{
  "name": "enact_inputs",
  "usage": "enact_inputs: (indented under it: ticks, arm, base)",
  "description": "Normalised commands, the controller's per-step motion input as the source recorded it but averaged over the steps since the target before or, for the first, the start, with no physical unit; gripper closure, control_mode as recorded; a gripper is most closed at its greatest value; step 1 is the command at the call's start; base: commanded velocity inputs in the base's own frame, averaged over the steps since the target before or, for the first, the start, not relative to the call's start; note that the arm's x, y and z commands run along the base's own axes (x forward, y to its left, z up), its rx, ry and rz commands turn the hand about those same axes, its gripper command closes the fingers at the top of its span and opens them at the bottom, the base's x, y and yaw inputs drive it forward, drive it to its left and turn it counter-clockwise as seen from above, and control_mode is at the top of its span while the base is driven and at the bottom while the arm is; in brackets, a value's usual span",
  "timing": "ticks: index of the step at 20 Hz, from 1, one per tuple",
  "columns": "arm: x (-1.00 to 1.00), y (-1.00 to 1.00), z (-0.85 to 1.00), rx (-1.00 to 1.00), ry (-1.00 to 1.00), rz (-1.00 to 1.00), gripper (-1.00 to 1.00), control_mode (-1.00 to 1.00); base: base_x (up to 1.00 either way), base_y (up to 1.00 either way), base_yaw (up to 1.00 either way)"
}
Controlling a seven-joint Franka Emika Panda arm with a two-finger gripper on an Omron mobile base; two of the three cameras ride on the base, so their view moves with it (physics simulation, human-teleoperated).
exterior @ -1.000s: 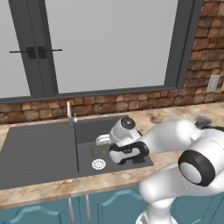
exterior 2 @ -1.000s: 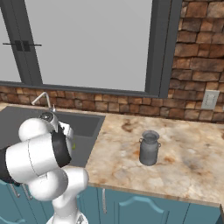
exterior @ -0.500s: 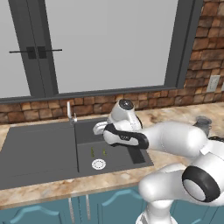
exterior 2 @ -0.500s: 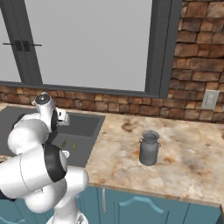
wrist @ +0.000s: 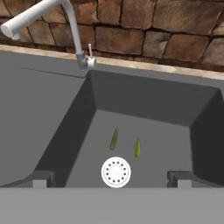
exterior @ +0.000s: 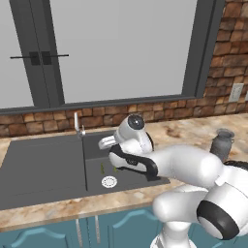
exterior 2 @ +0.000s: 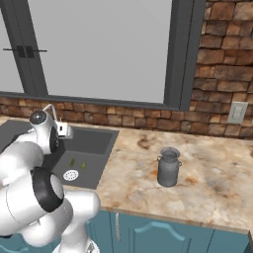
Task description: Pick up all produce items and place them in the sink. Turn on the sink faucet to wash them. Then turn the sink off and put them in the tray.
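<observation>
Two tiny slender green produce pieces lie side by side on the floor of the deep basin of the large dark grey rectangular sink [wrist: 52, 109]: a longer stalk-like piece [wrist: 114, 138] and, just beside it, a shorter yellow-green piece [wrist: 137, 148]. Both rest close above the white round perforated drain [wrist: 116, 171], apart from each other and from the drain, as seen in the hand view. From the left base view the same two pieces [exterior: 102, 168] [exterior: 115, 169] appear beside the drain [exterior: 109, 182], in the basin half of the sink [exterior: 38, 164], whose flat drainboard half extends to the left. From the right base view they [exterior 2: 72, 162] [exterior 2: 83, 165] lie on the basin floor just behind the drain [exterior 2: 70, 175].

The thin silver metal faucet [wrist: 65, 30], with a small upright lever at its base, stands at the rear edge of the sink, against the brick wall; its spout points away over the drainboard.

The pincer [wrist: 109, 178] hangs above the basin, released, its two dark fingertips [wrist: 41, 178] spread wide and grasping nothing.

A small grey metal milk can [exterior 2: 168, 167] stands upright on the marbled beige tabletop [exterior 2: 207, 183], well apart from the sink.
</observation>
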Motion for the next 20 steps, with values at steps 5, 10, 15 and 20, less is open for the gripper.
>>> enact_inputs:
  ticks: [5, 10, 15, 20]
  arm:
    - [0.49, 0.31, 0.10, 0.00, 0.00, 0.01, -1.00, -1.00]
    - [0.49, 0.35, 0.01, 0.00, 0.01, 0.00, -1.00, -1.00]
    - [0.40, 0.03, 0.02, 0.08, 0.00, 0.00, -1.00, -1.00]
    - [0.25, -0.01, 0.04, 0.14, -0.01, 0.00, -1.00, -1.00]
  base:
    - [0.00, 0.00, 0.00]
    - [0.00, 0.00, 0.00]
    - [0.00, 0.00, 0.00]
    - [0.00, 0.00, 0.00]
